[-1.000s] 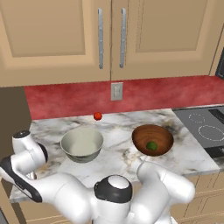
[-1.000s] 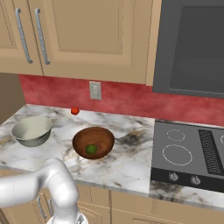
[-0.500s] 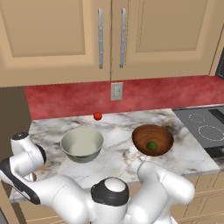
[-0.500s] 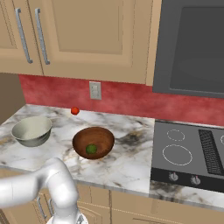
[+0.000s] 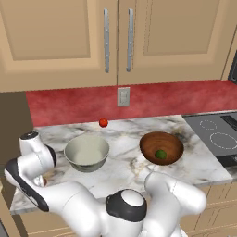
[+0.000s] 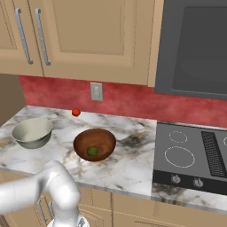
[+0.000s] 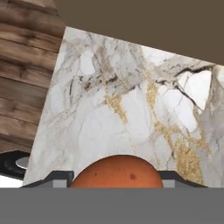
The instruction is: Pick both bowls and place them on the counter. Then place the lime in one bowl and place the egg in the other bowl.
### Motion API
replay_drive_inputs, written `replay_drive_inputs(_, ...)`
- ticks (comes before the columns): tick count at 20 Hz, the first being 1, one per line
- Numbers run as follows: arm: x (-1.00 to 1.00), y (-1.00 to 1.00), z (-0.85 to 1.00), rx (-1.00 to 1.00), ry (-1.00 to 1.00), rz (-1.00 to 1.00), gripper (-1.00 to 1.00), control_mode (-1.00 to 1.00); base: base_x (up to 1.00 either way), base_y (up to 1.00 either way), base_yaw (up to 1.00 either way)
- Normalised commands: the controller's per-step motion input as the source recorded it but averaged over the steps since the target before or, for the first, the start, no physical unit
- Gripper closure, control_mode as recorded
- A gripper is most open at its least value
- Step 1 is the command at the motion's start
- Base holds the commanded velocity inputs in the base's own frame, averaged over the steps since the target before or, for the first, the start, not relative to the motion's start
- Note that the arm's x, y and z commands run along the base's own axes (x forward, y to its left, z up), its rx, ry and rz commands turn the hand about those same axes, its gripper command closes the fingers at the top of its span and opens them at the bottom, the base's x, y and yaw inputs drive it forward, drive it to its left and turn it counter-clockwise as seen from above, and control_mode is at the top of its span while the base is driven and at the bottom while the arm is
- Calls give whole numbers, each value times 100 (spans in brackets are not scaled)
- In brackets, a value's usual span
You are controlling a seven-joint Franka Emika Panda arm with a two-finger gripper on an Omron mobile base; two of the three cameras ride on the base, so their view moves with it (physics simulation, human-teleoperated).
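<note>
- I am seeing the egg (image 7: 117, 171) sitting low in the hand view, an orange-brown dome right between the two dark finger tips (image 7: 57, 179), with the marbled worktop (image 7: 131, 113) lying under it.
- The tool (image 7: 117, 180) is pinching the egg, one tip pressing against each side of it.
- In the left base view I am making out a small orange-brown patch low on the worktop's left part, just beside the arm's elbow; I cannot tell whether that is the egg.
- The lime (image 5: 160, 154) is lying inside the brown wooden bowl (image 5: 161, 147) on the worktop; the right base view is showing the same.
- The pale grey-green bowl (image 5: 86, 152) is standing upright to the left of the wooden one, well apart from it.
- A small red ball (image 5: 103, 122) is resting near the red back wall (image 5: 176, 97), behind the two bowls.
- The right base view is adding a dark stove top (image 6: 195, 155) at the worktop's right end.
</note>
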Motion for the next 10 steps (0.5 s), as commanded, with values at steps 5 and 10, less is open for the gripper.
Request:
replay_drive_inputs(5,-1,-61,43,1,-7,0,100,-100,0,0,0)
replay_drive_inputs(10,0,-56,45,1,-7,0,100,-100,0,0,0)
